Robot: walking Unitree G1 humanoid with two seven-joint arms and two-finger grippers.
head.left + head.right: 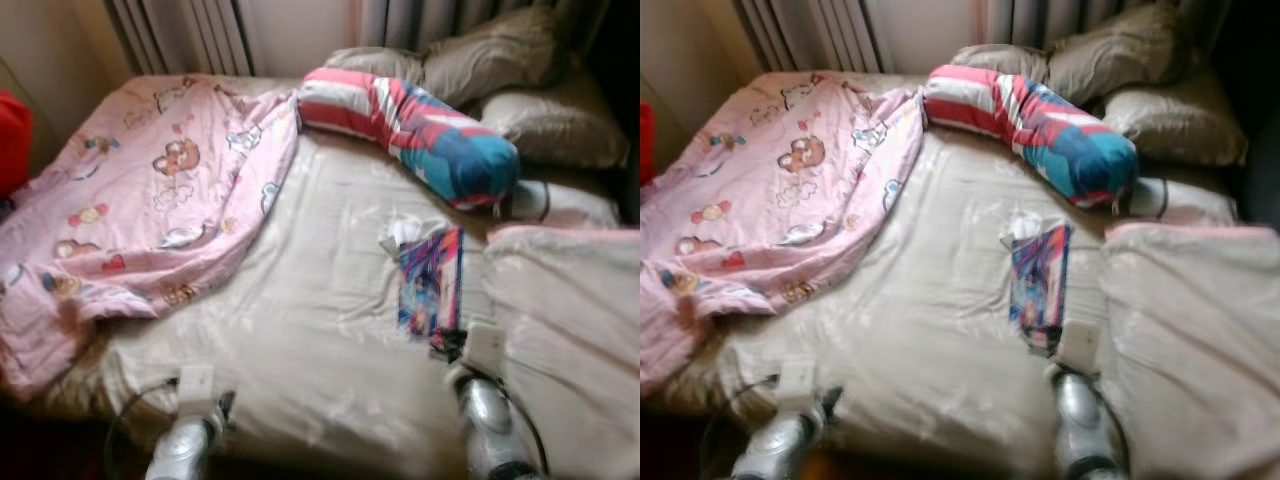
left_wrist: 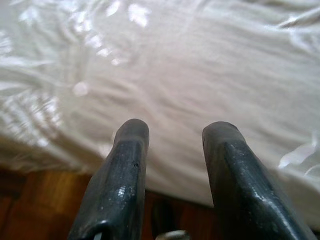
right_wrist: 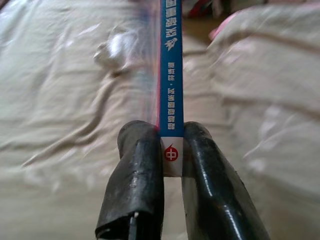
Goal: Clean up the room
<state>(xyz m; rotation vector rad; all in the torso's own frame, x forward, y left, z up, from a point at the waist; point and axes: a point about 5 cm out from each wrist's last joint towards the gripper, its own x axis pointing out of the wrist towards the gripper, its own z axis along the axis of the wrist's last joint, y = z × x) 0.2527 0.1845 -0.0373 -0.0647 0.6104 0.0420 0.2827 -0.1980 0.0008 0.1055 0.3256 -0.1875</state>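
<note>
A thin colourful book (image 1: 430, 280) with a blue spine (image 3: 171, 75) is held edge-on just above the cream bedsheet (image 1: 300, 330), right of the bed's middle. My right gripper (image 3: 170, 134) is shut on the near end of the spine; it reaches in from the bed's front edge (image 1: 450, 345). My left gripper (image 2: 172, 131) is open with nothing between its fingers, low at the front edge of the mattress (image 1: 225, 402). A small crumpled white scrap (image 1: 400, 232) lies just beyond the book.
A pink cartoon blanket (image 1: 150, 200) is heaped over the bed's left half. A striped red, white and teal bolster (image 1: 420, 125) and beige pillows (image 1: 520, 60) lie at the head. A cream duvet (image 1: 570, 320) covers the right side. Wooden floor (image 2: 45, 200) shows below the mattress.
</note>
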